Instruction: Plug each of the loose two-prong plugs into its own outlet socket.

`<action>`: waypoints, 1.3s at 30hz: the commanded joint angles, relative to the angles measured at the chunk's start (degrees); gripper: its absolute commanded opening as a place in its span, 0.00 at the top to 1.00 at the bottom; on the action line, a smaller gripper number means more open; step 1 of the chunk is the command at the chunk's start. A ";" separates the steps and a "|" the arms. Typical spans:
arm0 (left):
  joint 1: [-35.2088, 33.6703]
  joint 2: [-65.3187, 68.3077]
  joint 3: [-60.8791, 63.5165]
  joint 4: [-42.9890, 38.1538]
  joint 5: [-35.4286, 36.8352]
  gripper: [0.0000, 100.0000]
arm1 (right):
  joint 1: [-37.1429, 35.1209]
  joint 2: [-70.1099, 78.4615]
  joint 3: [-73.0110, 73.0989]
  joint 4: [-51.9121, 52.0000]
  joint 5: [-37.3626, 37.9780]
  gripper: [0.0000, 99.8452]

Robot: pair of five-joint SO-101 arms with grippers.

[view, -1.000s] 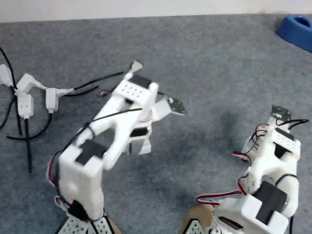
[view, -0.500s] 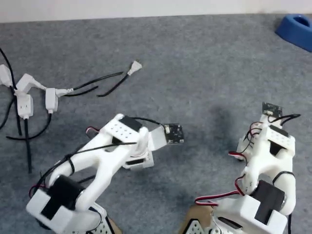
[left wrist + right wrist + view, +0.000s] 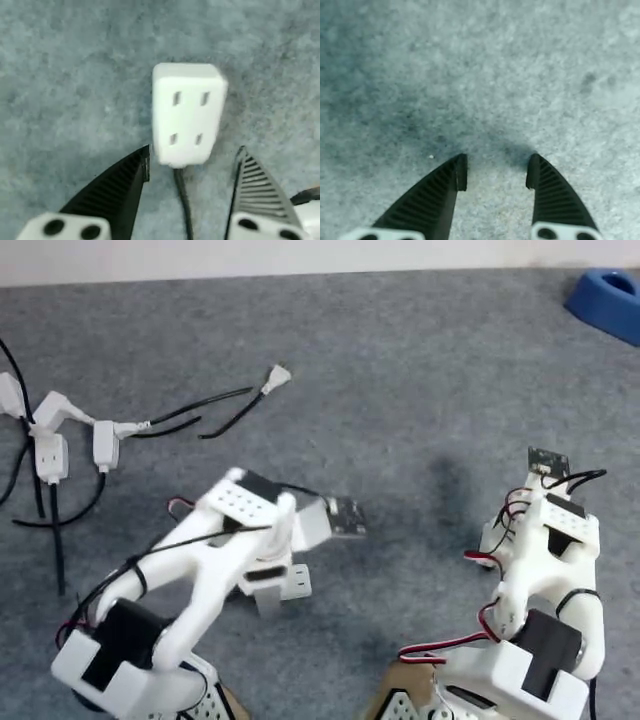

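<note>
**Left hand spread over a white socket block**

The bench (image 3: 420, 360) is covered in grey, short-pile felt-like fabric, mottled up close. Two white, blocky plastic arms stand at its near edge, the left arm (image 3: 215, 560) bent low and the right arm (image 3: 545, 560) trailing red and black wires. A smooth blue tub (image 3: 610, 295) sits at the far right corner.

At the far left, a cluster of white plugs and sockets (image 3: 50, 440) lies tangled with black cords. The socket block (image 3: 187, 112) is a rounded white rectangle with two pairs of slots facing up, lying flat on the fabric. Its thin black cord (image 3: 182, 200) runs back between the ribbed black fingers (image 3: 120, 185).

The left hand (image 3: 193, 152) is spread, its tips flanking the block's cord end. The right hand (image 3: 497, 159) is also spread, over bare fabric.

The loose plug (image 3: 277, 377), small and white on a black lead, lies well apart from both hands, towards the far side.
</note>
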 commanded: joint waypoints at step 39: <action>-36.88 1.01 -18.59 -26.11 11.34 0.77 | -35.30 71.43 -138.86 46.11 -21.63 0.71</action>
